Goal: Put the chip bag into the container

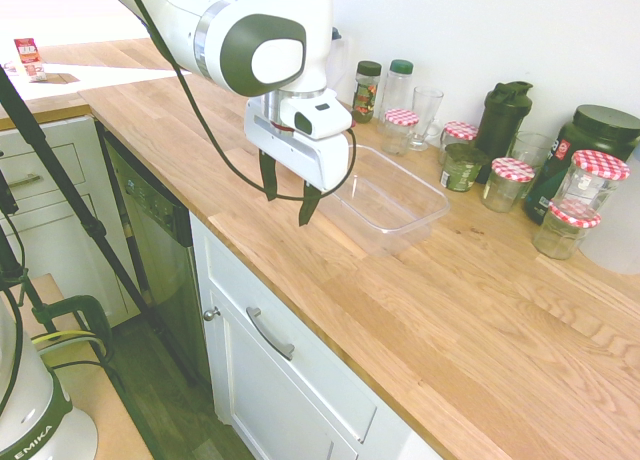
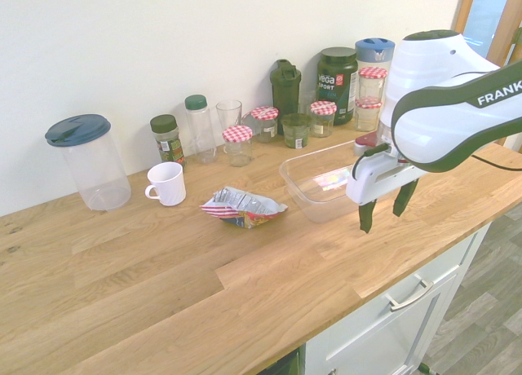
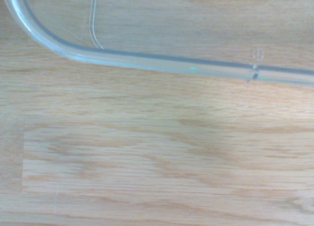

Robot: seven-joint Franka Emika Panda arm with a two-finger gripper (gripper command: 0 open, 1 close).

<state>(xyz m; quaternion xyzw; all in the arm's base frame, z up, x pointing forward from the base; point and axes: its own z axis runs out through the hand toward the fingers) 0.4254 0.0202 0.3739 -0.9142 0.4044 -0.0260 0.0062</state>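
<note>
The chip bag (image 2: 243, 206), a crumpled silvery packet with red and orange print, lies flat on the wooden counter left of the container in the second exterior view; the arm hides it in the first. The container (image 2: 314, 197) (image 1: 392, 202) is a clear, shallow plastic tub with nothing in it. My gripper (image 2: 384, 209) (image 1: 289, 192) hangs open and empty just above the counter, at the tub's front side, well apart from the bag. The wrist view shows the container's rounded rim (image 3: 147, 61) over bare wood.
Along the back wall stand jars with red-checked lids (image 2: 238, 135), glasses, spice bottles, a black shaker (image 2: 285, 86) and a dark tub (image 2: 337, 73). A white cup (image 2: 167, 183) and a large clear jug (image 2: 87, 161) sit left of the bag. The counter's front edge (image 2: 383, 273) runs close by.
</note>
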